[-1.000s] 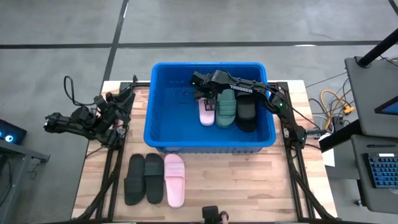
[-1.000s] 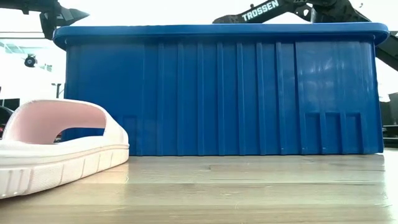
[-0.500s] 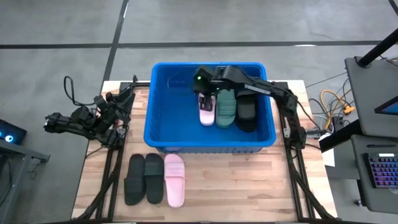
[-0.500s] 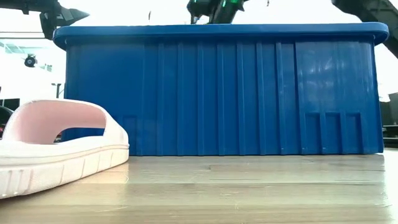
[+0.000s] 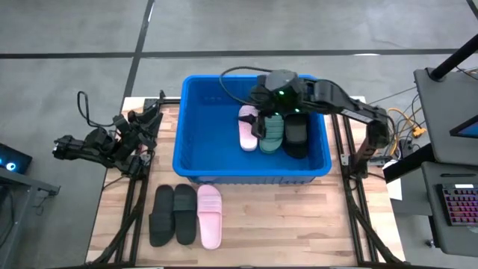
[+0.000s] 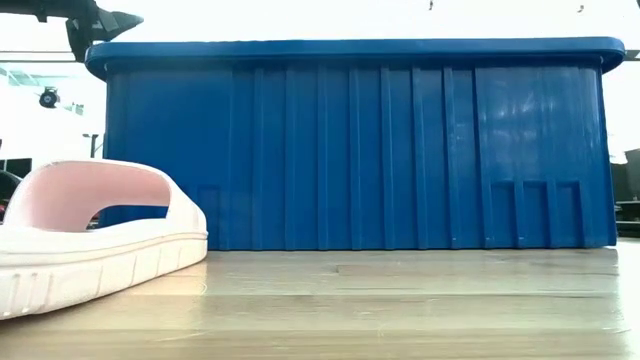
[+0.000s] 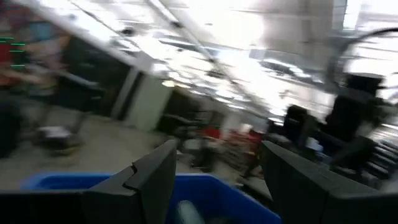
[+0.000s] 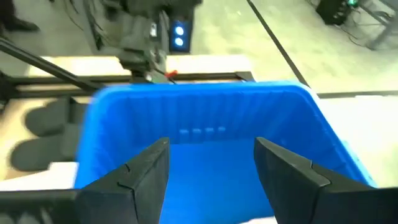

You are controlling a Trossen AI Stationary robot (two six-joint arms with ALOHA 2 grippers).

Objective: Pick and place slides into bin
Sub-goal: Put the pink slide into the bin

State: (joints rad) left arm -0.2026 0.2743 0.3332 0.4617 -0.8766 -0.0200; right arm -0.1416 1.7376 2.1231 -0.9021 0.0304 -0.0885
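The high view alone shows what is inside the blue bin (image 5: 196,146): a pale pink slide (image 5: 247,128), a dark green slide (image 5: 272,131) and a black slide (image 5: 296,135) lie side by side on its floor, in the right half. Their long axes run from the near wall to the far wall of the bin. Which end is the toe I cannot tell.

On the wooden table (image 5: 299,217), in front of the bin and near the left corner, three more slides lie in a row, touching: two black ones (image 5: 172,214) and a pink slide (image 5: 210,216). They are parallel to those in the bin, with the straps across the far half.

The low view shows nothing of the inside. It shows only the near wall of the bin (image 6: 360,150), hard smooth plastic with upright ribs and a thick rim, and the pink slide (image 6: 95,235) from the side, with its wide arched strap and a grooved sole edge. No arm shows there in front of the bin.

The right gripper (image 5: 263,96) is above the far part of the bin. In the right wrist view its fingers (image 8: 140,171) stand wide apart and hold nothing, with the bin's inner wall between them.

The left gripper (image 5: 66,147) waits beside the table's left edge, well apart from the bin. Its fingers (image 7: 149,180) are also wide and empty.
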